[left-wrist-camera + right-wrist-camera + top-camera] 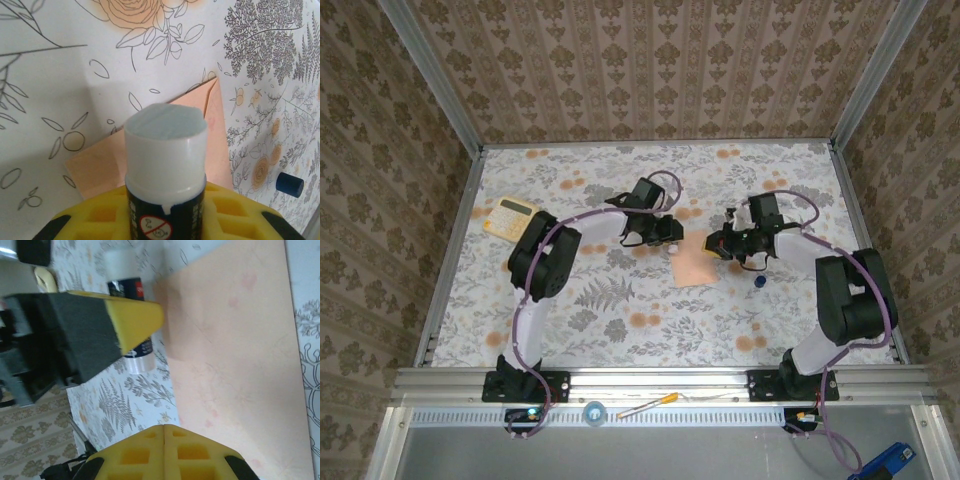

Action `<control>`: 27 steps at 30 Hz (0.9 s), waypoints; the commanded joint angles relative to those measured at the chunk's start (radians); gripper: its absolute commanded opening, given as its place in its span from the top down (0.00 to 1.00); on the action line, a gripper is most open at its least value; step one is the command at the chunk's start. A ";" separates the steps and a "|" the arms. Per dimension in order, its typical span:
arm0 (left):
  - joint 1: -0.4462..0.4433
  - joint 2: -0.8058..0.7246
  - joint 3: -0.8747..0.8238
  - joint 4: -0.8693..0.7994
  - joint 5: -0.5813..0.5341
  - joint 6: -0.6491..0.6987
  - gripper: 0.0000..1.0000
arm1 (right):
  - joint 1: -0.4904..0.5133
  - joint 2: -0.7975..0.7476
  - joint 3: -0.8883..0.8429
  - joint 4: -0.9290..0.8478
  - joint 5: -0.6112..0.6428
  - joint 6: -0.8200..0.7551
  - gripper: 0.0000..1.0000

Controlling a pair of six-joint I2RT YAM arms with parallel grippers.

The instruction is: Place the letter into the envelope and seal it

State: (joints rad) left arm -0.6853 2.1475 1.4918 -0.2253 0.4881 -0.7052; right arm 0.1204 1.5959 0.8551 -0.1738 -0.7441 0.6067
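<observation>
Left tool (165,220) is clamped on an uncapped glue stick (165,165), held just above the salmon-pink envelope (695,262), which lies flat mid-counter (620,330) between both arms. Right tool (165,440) has its fingers together at the envelope's edge. A blue cap (760,283) lies nearby.

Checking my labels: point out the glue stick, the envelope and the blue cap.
glue stick (165,165): left wrist view, white collar.
envelope (235,355): right wrist view, middle of its face.
blue cap (290,184): left wrist view, its side.
</observation>
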 commanded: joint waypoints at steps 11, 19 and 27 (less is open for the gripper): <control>0.041 -0.167 0.014 -0.051 0.063 0.222 0.95 | -0.054 -0.056 -0.009 -0.079 0.038 -0.011 1.00; 0.047 -0.247 -0.042 -0.005 0.182 0.329 0.95 | -0.056 -0.116 -0.027 -0.073 0.044 -0.025 1.00; 0.049 -0.306 -0.084 -0.003 0.236 0.385 0.94 | -0.056 -0.161 -0.027 -0.089 0.045 -0.036 0.94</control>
State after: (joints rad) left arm -0.6399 1.9007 1.4231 -0.2329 0.6708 -0.3801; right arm 0.0681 1.4639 0.8394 -0.2291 -0.7101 0.5972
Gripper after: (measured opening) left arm 0.256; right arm 0.060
